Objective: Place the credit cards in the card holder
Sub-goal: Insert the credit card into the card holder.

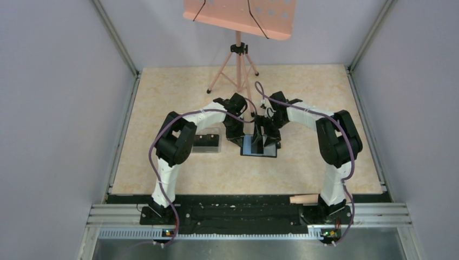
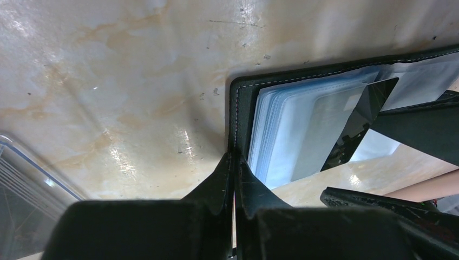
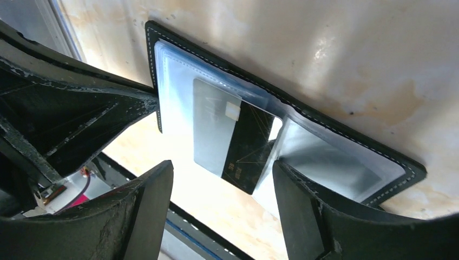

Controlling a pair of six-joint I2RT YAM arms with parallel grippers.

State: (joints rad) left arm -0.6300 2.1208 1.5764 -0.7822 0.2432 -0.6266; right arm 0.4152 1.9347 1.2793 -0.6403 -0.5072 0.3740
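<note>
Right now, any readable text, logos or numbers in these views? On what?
No text is readable.
Card in the wallet: faint gold lines and tiny gold marks near one edge, too small to read.
Clear box: no legible label.

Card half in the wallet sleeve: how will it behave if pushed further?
The credit card looks flat and rigid, so it probably slides rather than buckles. The glossy sleeve likely adds little friction. The card holder might skid unless the left gripper pinching its edge holds.
</note>
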